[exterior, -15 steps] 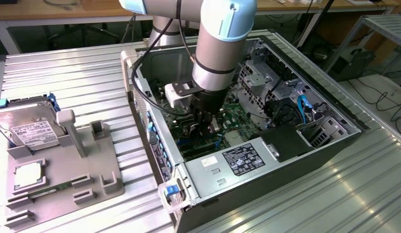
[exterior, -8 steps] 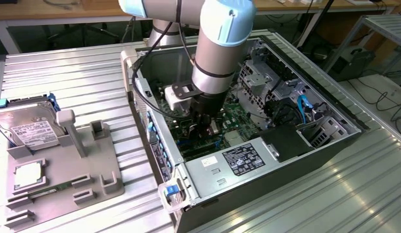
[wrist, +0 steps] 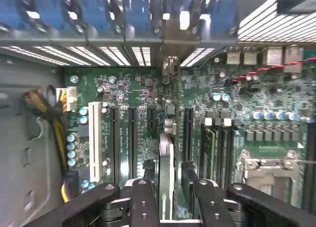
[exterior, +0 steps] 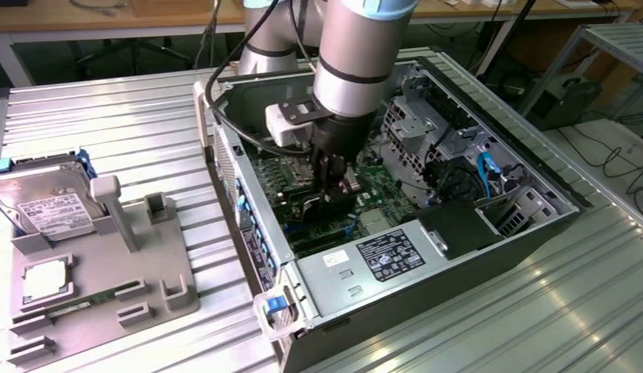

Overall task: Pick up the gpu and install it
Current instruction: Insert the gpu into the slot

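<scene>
Ribbed metal table (exterior: pixel 124 116) carried open PC case (exterior: pixel 529 167). Hand (wrist: pixel 167 180) fingers slightly apart around gpu (wrist: pixel 167 153) edge-on over motherboard (wrist: pixel 227 108) slot; could tip if unseated.

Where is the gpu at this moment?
The gpu stands on edge on the green motherboard inside the open computer case, between the gripper fingers, among the black expansion slots.

The exterior view looks down obliquely at the open computer case (exterior: pixel 404 194); the wrist view faces its motherboard (wrist: pixel 148 94) closely.
</scene>
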Controlling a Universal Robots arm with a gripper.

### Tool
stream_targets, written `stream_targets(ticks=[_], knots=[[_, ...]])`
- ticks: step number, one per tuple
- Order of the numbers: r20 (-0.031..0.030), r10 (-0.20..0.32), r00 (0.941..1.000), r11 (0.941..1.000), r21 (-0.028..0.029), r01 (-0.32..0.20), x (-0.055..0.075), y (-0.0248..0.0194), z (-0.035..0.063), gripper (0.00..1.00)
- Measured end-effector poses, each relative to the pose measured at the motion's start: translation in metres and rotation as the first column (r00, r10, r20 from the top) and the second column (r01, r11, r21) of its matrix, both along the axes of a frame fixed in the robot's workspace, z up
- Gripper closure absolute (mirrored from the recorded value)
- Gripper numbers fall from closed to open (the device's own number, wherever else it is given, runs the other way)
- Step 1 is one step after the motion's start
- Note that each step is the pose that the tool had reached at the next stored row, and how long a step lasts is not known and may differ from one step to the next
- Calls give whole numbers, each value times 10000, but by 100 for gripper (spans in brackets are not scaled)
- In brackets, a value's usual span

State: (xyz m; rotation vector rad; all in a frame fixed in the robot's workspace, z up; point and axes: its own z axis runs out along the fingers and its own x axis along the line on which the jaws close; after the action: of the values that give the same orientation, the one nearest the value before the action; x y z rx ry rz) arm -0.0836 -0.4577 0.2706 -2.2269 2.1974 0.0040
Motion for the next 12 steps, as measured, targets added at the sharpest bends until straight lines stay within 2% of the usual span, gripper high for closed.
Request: stream_targets(ticks=[1,2,5,7,8,10,12], knots=[[3,0,10000,10000,-1,0,0,0,105,65],[12,2,10000,10000,0,-2,1,0,132,65],[14,0,10000,10000,2,0,0,0,132,66],[12,0,10000,10000,-1,0,0,0,134,79],[13,0,10000,10000,0,0,0,0,133,79],[13,0,10000,10000,0,0,0,0,134,89],[13,0,10000,10000,0,0,0,0,134,89]])
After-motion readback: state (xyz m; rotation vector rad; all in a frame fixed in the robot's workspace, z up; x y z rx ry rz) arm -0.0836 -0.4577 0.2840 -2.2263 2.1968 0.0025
